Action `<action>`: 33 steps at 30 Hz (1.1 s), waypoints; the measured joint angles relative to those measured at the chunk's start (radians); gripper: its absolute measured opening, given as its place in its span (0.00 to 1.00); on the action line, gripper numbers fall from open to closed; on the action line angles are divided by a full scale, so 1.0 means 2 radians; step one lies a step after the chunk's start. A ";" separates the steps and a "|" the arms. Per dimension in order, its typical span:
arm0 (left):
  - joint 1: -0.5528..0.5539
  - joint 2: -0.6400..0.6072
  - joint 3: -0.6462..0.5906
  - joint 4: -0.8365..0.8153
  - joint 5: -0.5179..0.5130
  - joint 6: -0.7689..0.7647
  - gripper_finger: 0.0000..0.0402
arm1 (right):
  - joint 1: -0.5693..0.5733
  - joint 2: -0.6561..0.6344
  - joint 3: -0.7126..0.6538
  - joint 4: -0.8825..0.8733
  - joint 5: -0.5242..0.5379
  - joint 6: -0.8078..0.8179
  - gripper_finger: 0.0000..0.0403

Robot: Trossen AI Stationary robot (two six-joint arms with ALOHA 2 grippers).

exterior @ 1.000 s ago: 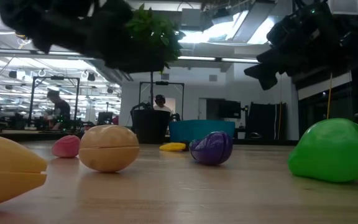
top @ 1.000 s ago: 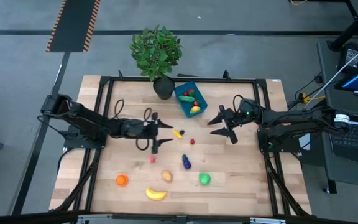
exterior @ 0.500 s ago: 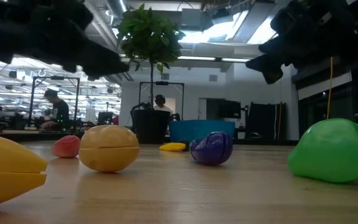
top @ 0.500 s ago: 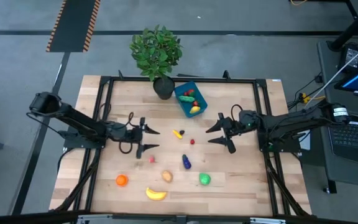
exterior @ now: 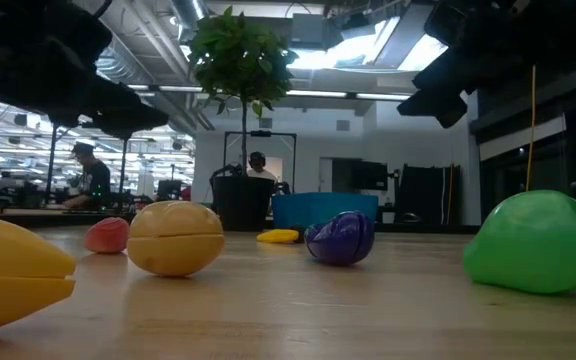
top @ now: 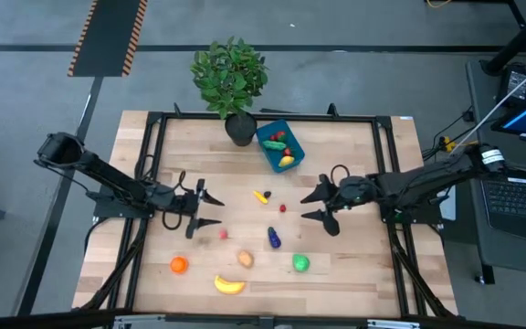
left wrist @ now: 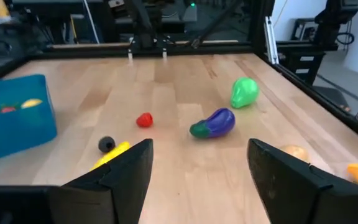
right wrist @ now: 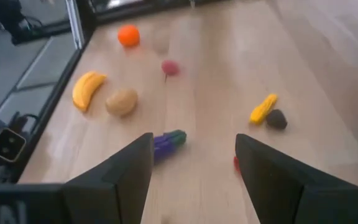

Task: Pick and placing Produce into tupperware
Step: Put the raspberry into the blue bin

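Blue tupperware (top: 279, 146) near table's (top: 354, 265) far edge, some produce inside. Left gripper (top: 205, 208) and right gripper (top: 319, 203) hover mid-table, fingers apart, empty. Eggplant (top: 273, 238) between them.

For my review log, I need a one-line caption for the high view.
Both open hands, left hand and right hand, hover over scattered produce; blue tupperware already holds a few pieces.

Wooden counter (top: 354, 265): blue tupperware (top: 279, 146) and plant pot (top: 240, 129) top centre; banana (top: 229, 285), orange (top: 179, 265), potato (top: 245, 259), eggplant (top: 273, 238), green apple (top: 300, 263) lower centre.
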 joint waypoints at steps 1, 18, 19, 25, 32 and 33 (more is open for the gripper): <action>-0.002 0.000 -0.001 -0.001 0.000 -0.009 0.63 | 0.003 0.011 0.009 -0.006 0.000 0.000 0.57; -0.012 0.000 -0.001 0.001 0.000 -0.016 0.63 | -0.001 0.214 0.186 -0.156 0.012 -0.094 0.57; -0.012 0.000 -0.001 0.000 0.000 -0.016 0.63 | -0.005 0.220 0.189 -0.158 0.012 -0.093 0.57; -0.012 0.000 -0.001 0.000 0.000 -0.016 0.63 | -0.029 0.252 0.192 -0.157 0.014 -0.076 0.57; -0.012 0.000 -0.001 -0.002 0.000 -0.016 0.63 | -0.046 0.285 0.192 -0.151 0.014 -0.069 0.57; -0.012 0.000 -0.001 -0.004 0.000 -0.016 0.63 | -0.048 0.288 0.192 -0.148 0.014 -0.069 0.57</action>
